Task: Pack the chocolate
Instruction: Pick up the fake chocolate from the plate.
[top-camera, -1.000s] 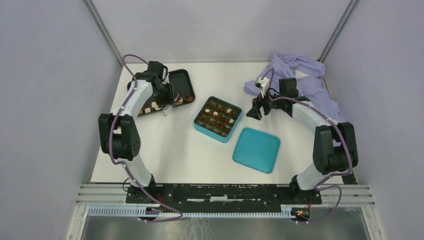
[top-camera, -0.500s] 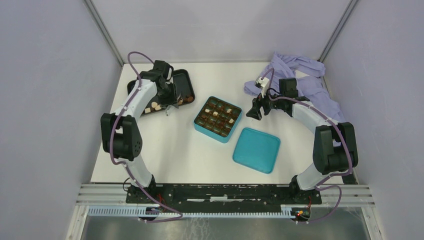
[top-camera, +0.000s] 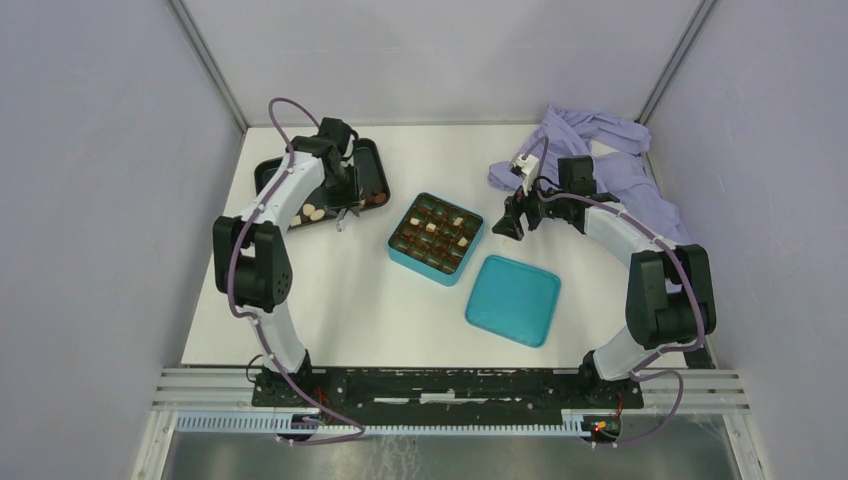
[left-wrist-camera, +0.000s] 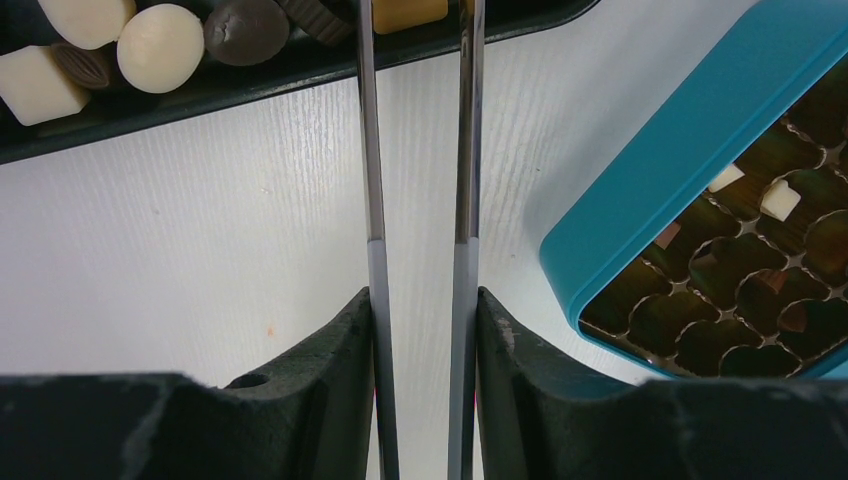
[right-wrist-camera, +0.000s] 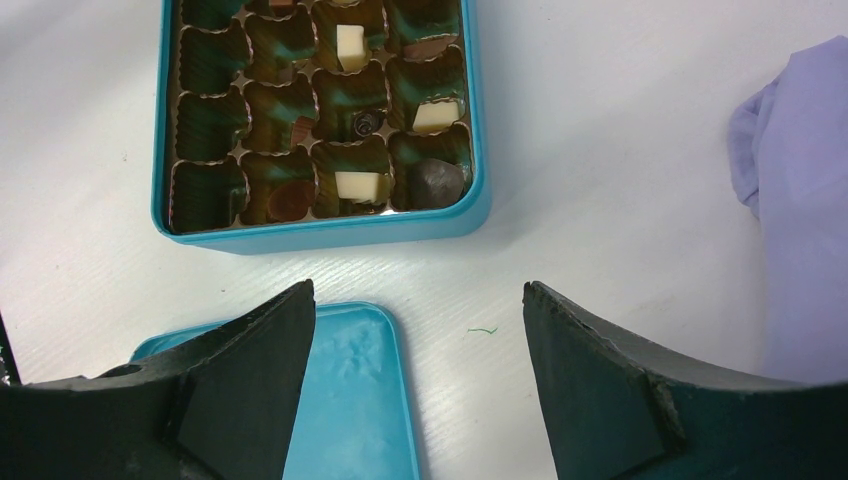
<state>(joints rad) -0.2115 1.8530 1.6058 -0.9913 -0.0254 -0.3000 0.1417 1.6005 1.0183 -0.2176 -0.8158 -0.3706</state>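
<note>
Top external shows the left arm (top-camera: 285, 192) over the glossy black tray (top-camera: 372, 152), beside the square teal box (top-camera: 420, 270) with its fluted brown cells (right-wrist-camera: 275, 110). The left gripper (top-camera: 344, 212) is empty, a blocky tan chocolate (left-wrist-camera: 408, 12) in the tray below its thin steel blades. The right gripper (top-camera: 508, 221) waits agape, and smooth round pieces (left-wrist-camera: 160, 47) remain in the tray.

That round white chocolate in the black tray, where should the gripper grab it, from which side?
Likely from above, pinching the round white chocolate across its widest middle. It's rounded; a white block, a dark piece and the wall of the black tray crowd it, blocking sideways approaches.
</note>
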